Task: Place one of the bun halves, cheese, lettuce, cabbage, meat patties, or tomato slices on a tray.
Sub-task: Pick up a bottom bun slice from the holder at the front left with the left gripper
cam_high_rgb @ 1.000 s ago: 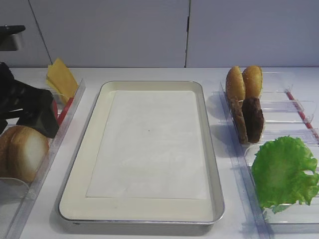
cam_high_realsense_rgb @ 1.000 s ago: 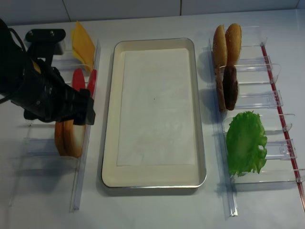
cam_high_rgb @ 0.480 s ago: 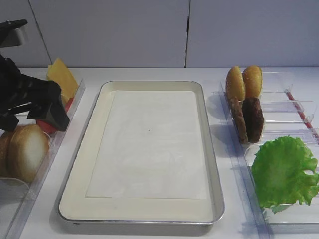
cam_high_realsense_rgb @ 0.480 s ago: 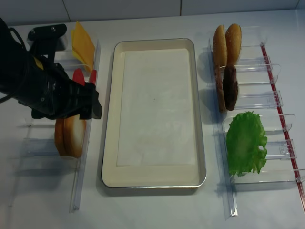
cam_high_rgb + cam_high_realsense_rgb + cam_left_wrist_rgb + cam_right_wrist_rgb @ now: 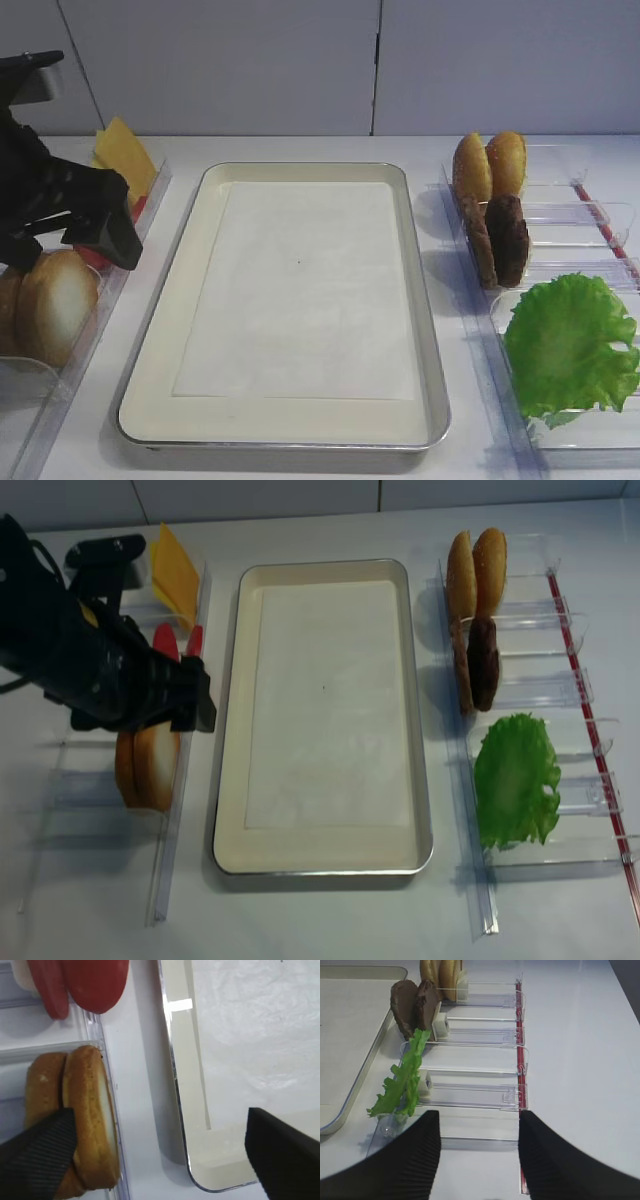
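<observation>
Hovering over bun half (image 5: 92, 1120), left gripper (image 5: 160, 1155) stood wide, holding nothing; right gripper (image 5: 479, 1152) likewise spread; tray (image 5: 232, 660) unloaded

Shiny metal tray (image 5: 432, 400), matt paper liner (image 5: 300, 290), clear plastic bins (image 5: 545, 690)

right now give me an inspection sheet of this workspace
surface: white table.
job's things: tray holds only its paper; bun halves, tomato slices, cheese in left bins; meat patties, lettuce in right bins.
clutter: two domed buns in the far right bin.
grippers: left tool open over the bun halves, holding nothing; right tool open, empty.
cables: a black one along the left arm.
surroundings: grey wall panels.
</observation>
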You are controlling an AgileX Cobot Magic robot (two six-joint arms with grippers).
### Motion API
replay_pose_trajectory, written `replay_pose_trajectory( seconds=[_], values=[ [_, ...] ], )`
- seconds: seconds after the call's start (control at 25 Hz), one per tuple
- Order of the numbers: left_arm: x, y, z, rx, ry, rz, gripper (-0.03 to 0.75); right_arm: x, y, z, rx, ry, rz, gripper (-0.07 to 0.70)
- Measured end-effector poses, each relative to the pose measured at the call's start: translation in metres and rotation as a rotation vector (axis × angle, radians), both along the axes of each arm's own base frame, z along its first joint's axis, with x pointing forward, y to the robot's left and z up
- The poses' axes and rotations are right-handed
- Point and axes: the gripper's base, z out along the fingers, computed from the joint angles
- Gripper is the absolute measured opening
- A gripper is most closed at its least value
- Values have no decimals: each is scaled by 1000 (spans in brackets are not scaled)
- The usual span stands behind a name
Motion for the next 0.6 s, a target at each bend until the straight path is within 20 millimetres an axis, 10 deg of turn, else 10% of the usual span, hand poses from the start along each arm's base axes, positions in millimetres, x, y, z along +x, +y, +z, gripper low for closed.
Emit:
replay_pose_trajectory(
  seconds=[0.6],
  values=[
    [1,6,-2,78,8,-3,665,0,0,0,0,0,0,401]
  ],
)
